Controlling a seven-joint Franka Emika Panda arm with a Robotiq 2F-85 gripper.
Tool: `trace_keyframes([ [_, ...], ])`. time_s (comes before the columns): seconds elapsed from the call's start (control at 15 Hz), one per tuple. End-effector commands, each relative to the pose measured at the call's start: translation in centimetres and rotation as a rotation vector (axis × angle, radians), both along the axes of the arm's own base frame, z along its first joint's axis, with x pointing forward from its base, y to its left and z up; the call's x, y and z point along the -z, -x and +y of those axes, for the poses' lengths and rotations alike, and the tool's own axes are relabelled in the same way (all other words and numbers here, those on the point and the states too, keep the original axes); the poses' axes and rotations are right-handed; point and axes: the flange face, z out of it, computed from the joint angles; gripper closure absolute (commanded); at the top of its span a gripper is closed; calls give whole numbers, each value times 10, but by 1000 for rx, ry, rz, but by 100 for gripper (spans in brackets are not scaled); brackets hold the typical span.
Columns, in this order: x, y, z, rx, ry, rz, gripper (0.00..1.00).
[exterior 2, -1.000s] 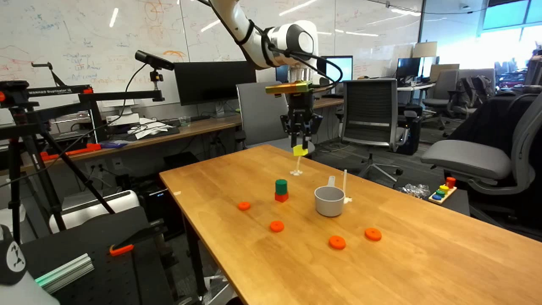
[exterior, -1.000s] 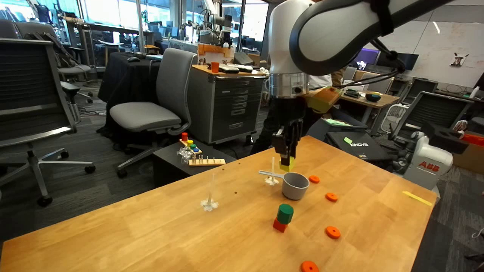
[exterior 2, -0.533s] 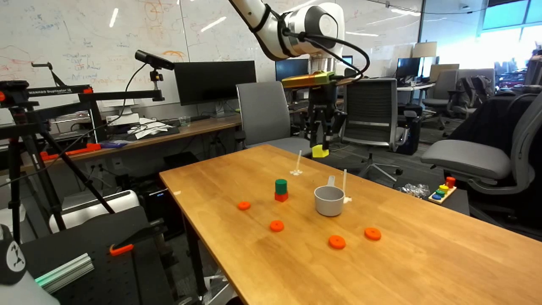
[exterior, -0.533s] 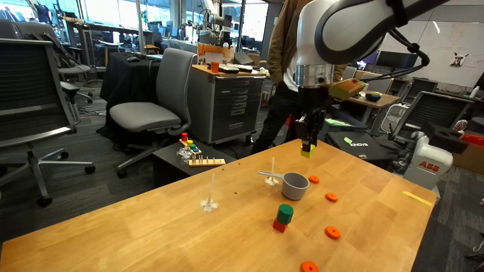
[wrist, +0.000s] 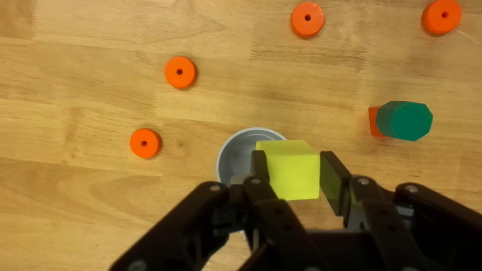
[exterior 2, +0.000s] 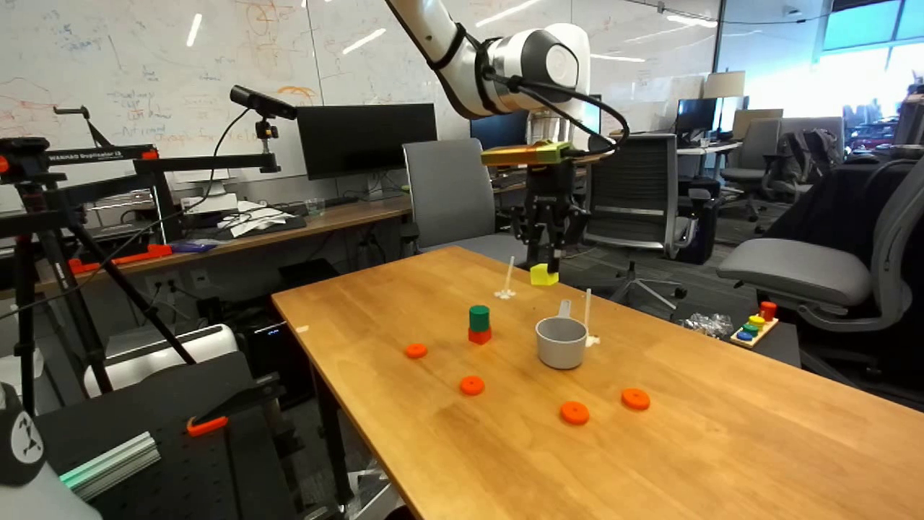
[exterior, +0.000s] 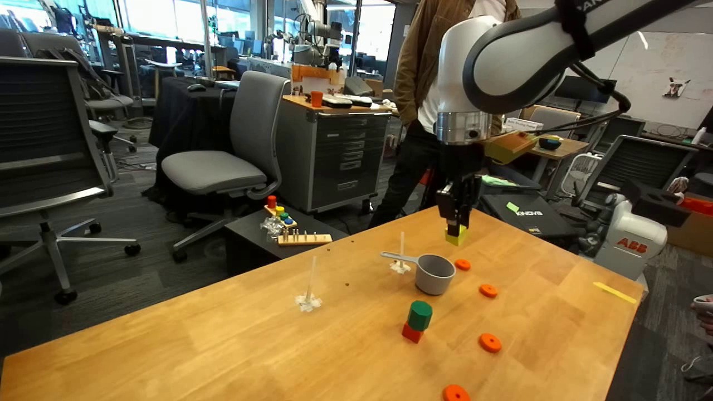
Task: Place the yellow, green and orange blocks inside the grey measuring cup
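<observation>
My gripper (wrist: 293, 169) is shut on the yellow block (wrist: 295, 177) and holds it in the air. The block also shows below the fingertips in both exterior views (exterior: 457, 236) (exterior 2: 543, 275). The grey measuring cup (exterior: 434, 277) stands upright on the table; it also shows in an exterior view (exterior 2: 561, 351). In the wrist view the held block and left finger cover part of the cup's mouth (wrist: 235, 160); its handle is hidden there. The green block (exterior: 420, 315) sits on top of the orange-red block (exterior: 413, 333). In the wrist view the green block (wrist: 411, 121) mostly hides the orange-red one (wrist: 374, 122).
Several flat orange discs (exterior 2: 472, 386) (wrist: 180, 72) lie on the wooden table (exterior: 223, 340). A thin clear stem (exterior 2: 588, 318) stands close beside the cup, and another stem (exterior 2: 509, 274) stands farther off. A person (exterior: 418, 83) stands behind the table.
The gripper has carried the yellow block to the right in both exterior views, then lowered it slightly over the last half second. The cup and the stacked blocks have not moved.
</observation>
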Motion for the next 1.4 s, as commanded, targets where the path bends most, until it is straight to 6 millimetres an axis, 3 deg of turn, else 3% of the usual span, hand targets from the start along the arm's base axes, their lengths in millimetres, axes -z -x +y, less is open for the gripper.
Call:
trace_keyframes([
  [0.0, 2, -7, -7, 28, -10, -13, 86],
  [0.27, 6, -15, -9, 36, -12, -12, 86],
  [0.33, 6, -17, -8, 44, -10, -14, 36],
  [0.47, 5, -20, -3, 41, -10, -18, 30],
  [0.73, 4, -18, 0, 44, -36, -17, 1],
  [1.0, 3, -9, 23, 21, -56, -1, 0],
  [1.33, 27, 15, 93, -89, -80, 59, 0],
])
